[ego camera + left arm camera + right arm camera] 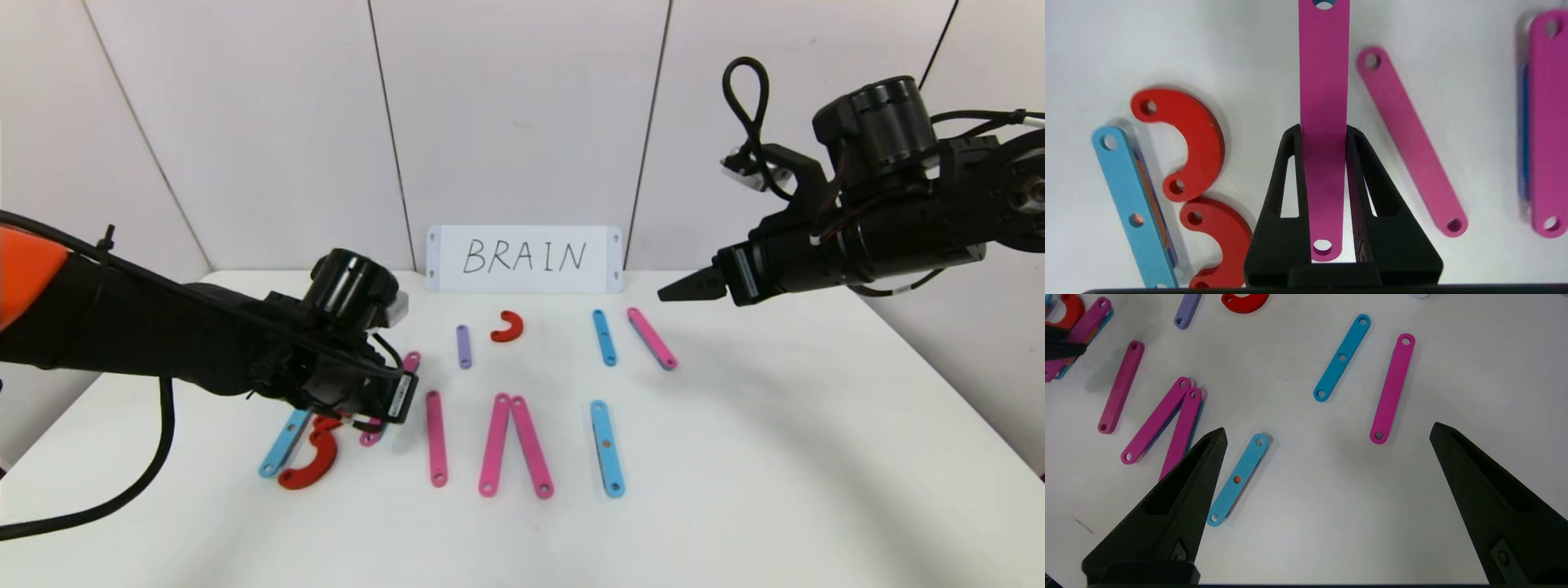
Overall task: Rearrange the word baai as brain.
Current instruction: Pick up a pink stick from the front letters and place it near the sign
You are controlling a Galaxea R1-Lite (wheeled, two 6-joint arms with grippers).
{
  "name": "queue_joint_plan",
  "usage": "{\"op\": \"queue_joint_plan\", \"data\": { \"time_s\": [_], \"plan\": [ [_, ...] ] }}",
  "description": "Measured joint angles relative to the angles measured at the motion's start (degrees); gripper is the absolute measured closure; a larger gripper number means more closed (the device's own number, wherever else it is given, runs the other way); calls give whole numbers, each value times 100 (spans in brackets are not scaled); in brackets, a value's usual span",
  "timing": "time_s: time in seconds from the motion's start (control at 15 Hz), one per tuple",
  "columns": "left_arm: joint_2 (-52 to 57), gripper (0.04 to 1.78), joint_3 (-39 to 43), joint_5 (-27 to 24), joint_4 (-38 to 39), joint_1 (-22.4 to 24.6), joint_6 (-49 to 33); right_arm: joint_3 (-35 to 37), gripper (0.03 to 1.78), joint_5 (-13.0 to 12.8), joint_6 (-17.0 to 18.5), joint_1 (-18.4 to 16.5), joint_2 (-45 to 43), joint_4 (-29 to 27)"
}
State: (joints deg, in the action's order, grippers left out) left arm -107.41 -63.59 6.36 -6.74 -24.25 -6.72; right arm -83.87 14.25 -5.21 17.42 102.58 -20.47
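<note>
My left gripper (1323, 134) had its jaws pinching a flat pink strip (1324, 81) low over the surface (775, 457), near its left side. Just beside lay two red curves (1198, 143), glossy C-shapes with holes, touching end to end, and a blue strip (1133, 208). More pink strips (436, 438) lay further right; two (514, 445) met in an inverted V. My right gripper (1327, 465) hung high, jaws spread. Matte white surface; pale panelled walls; card (524, 259) reading BRAIN at the back.
</note>
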Motion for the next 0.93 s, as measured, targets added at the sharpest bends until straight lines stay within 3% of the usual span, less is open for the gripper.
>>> {"op": "queue_joint_plan", "data": {
  "time_s": [0.33,0.93],
  "plan": [
    [-110,151,-1028,33,-257,228,-124,-28,7,7,-28,-61,-10,5],
    [-965,151,-2669,-11,-736,1218,-85,-99,7,-52,-35,0,17,18]
  ]
}}
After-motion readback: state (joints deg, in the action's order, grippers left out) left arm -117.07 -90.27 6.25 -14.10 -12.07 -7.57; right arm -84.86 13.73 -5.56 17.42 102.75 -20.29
